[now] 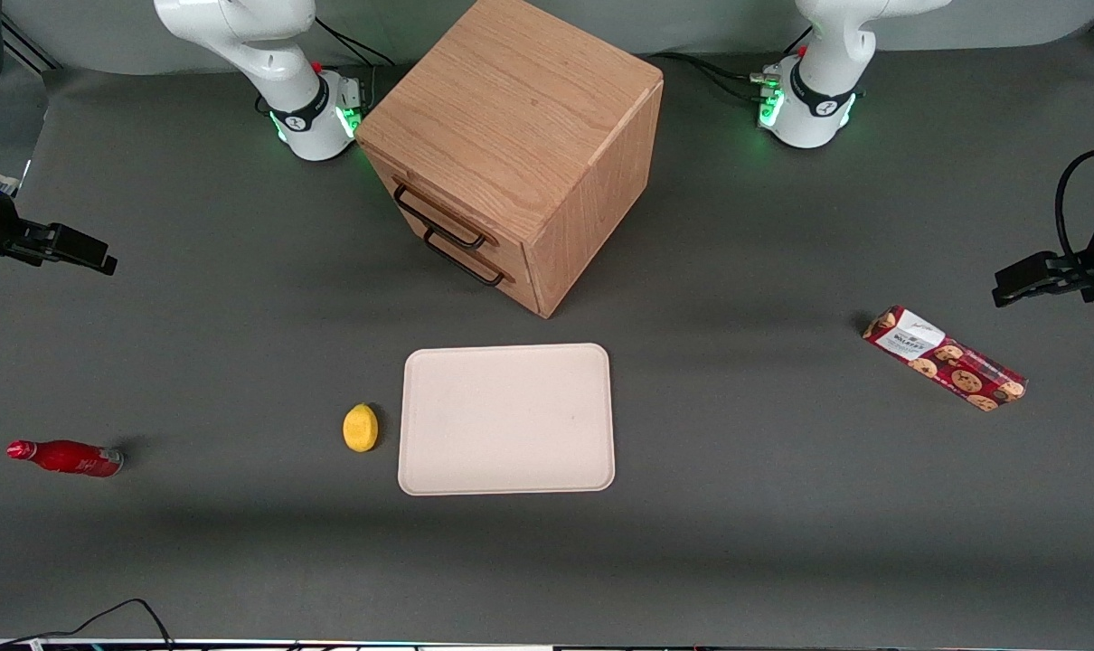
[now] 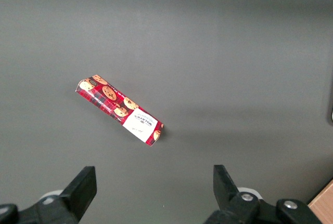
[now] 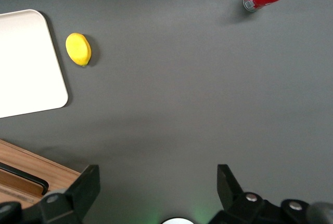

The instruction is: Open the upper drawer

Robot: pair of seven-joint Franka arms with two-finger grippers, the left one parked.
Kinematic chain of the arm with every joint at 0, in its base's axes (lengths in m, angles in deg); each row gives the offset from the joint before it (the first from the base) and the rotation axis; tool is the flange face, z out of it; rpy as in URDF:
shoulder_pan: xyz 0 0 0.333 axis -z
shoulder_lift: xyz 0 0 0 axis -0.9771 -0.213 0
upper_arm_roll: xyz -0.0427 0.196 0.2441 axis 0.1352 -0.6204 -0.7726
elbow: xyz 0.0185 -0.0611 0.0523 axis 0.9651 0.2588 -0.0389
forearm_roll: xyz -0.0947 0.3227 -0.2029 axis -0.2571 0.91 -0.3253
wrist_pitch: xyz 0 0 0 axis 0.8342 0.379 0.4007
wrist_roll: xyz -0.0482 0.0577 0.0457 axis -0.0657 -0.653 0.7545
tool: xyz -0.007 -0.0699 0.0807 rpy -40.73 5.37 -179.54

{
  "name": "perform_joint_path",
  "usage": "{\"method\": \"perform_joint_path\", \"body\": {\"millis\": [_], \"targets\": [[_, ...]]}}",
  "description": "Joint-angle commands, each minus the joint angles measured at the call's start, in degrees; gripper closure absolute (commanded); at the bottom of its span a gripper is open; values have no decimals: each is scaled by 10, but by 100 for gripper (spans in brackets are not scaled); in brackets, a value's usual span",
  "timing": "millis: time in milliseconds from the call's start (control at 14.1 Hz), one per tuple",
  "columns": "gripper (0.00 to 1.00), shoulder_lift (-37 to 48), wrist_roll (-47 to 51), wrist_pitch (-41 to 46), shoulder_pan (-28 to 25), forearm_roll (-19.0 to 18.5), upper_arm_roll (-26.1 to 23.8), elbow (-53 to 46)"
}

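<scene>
"Where's the gripper (image 3: 153,187) just now?"

"Up off the table at the working arm's end, well clear of the cabinet (image 1: 520,145). Its two fingers (image 3: 86,185) stand spread apart with nothing between them, only bare mat underneath. The cabinet's wooden corner and a dark handle show close beside one finger in the wrist view."

"And the upper drawer (image 1: 434,210)?"

"Shut, flush in the cabinet's face, directly above the matching bottom drawer (image 1: 470,258). The cabinet sits turned at an angle, its drawer face pointing toward the working arm's end and the front camera."

"How would you take it?"

"By the thin dark wire handle (image 1: 438,217), pinched near its middle so the pull runs straight out along the drawer's slide. I'd judge the wood stiff and the tray light, but the wire is slim and could slip from the pads. The cabinet isn't visibly fixed, so a crooked tug might drag it."

"Anything nearby?"

"Nearer the camera than the cabinet lies a pale tray (image 1: 507,419), a lemon (image 1: 361,427) just beside it, and a red bottle (image 1: 66,457) well apart."
</scene>
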Motion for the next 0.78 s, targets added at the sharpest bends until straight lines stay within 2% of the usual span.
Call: {"method": "perform_joint_path", "body": {"millis": [0, 284, 711], "targets": [[0, 2, -2, 8, -13, -7, -2, -8], [0, 10, -9, 15, -52, -4, -3, -9], [0, 17, -24, 54, -152, -1, -1, -8]]}}
